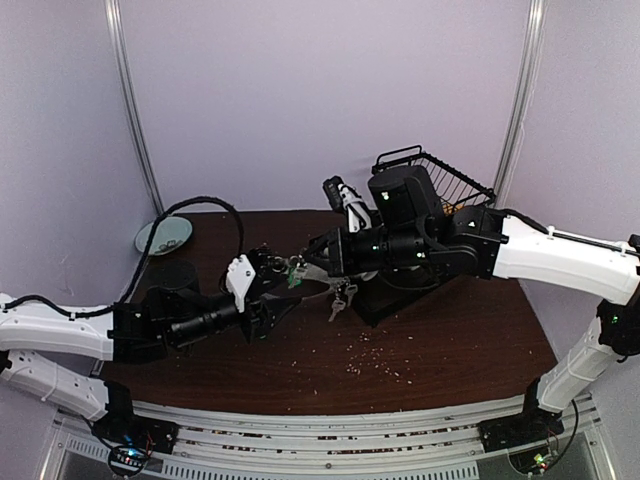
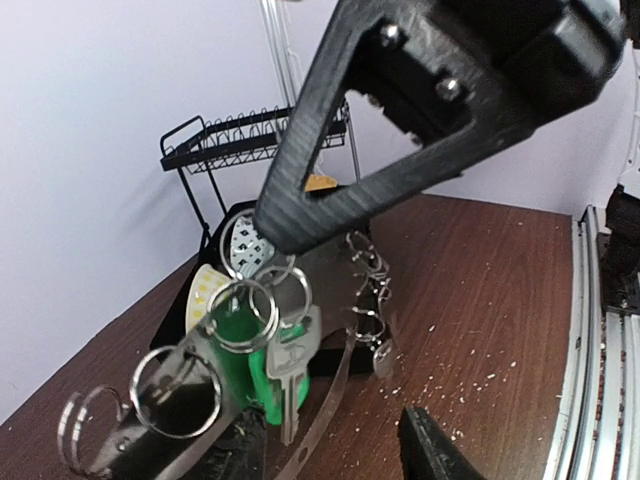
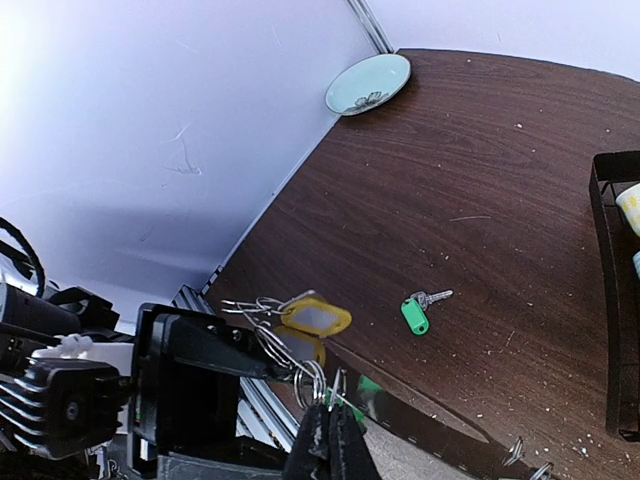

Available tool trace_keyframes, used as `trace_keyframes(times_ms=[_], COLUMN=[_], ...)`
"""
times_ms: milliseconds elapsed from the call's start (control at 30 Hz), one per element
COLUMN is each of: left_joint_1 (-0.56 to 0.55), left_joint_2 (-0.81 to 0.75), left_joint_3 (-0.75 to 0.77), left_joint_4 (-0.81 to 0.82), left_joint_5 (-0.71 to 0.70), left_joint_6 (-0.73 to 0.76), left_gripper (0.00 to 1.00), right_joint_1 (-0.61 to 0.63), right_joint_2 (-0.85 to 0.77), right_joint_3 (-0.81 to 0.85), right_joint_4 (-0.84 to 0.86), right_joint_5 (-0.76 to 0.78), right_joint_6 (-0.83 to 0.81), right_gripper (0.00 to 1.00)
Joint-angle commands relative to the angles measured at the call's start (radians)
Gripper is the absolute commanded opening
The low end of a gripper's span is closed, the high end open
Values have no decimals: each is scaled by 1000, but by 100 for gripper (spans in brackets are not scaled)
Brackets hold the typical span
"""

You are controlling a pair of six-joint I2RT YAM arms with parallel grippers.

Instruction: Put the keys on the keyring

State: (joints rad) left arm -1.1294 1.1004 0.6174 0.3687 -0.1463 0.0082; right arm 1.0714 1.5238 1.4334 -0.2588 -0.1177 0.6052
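While the keys (image 2: 245, 345), a green-headed one and a plain silver one on small split rings, are hanging at the lower centre of the left wrist view, they are lying against the keyring (image 2: 335, 385), which is showing there as a thin grey band curving toward the bottom edge. The right hand (image 3: 328, 425) is pinching narrow on one of those small rings at the bottom centre of its own view, with yellow tags (image 3: 315, 320) just above its tips. The left hand (image 1: 272, 303) is sitting left of centre in the top view, meeting the right; whether it is clamping the band or only bracketing it I cannot tell. To do this step well, I judge the right hand should be gripping firmly and sliding the small ring along the band slowly, while the left is steadying the loop against twisting. Another green key (image 3: 415, 315) is lying alone on the table (image 3: 480, 180), right of centre, waiting its turn.
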Motion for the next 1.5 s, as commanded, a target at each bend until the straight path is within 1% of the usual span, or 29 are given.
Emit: trace_keyframes(times_ms=[0,200,333,400,467,567,667,700,733,767,800,900,1000,1100,1333,1467], left_joint_1=[5,4,5,5,5,4,5,4,4,4,5,5,5,5,5,5], left_joint_2=[61,75,71,73,83,113,132,133,131,126,117,84,81,95,89,85], left_joint_3=[55,48,44,46,51,71,90,94,96,93,84,49,50,64,57,53], left_joint_4=[9,68,91,100,113,112,123,126,127,131,137,157,109,56,36,38], left_joint_5=[-100,-170,-159,-111,-49,-42,-43,-36,-31,-31,-39,-128,-223,-280,-303,-272], left_joint_6=[-3,-10,-2,9,13,9,11,12,13,12,10,10,45,68,78,84], left_gripper=[47,48,50,49,45,33,19,13,2,0,0,0,0,0,0,0], right_joint_1=[5,5,4,4,5,4,5,5,4,4,5,-1,-4,-5,-10,-19], right_joint_2=[-13,-14,-12,-11,-10,-8,-7,-6,-7,-7,-9,-13,-7,12,26,52], right_joint_3=[35,32,31,32,33,34,32,32,32,32,32,32,47,80,118,148], right_joint_4=[41,37,35,37,38,41,37,35,29,23,16,-17,-76,-153,-267,-335], right_joint_5=[-17,-24,-35,-38,-39,-40,-42,-42,-42,-39,-37,-39,-58,-89,-150,-201], right_joint_6=[-9,-10,-10,-11,-11,-10,-10,-10,-11,-11,-13,-13,-26,-46,-77,-88], right_gripper=[0,0,0,0,0,0,0,0,0,0,0,0,0,0,0,0])
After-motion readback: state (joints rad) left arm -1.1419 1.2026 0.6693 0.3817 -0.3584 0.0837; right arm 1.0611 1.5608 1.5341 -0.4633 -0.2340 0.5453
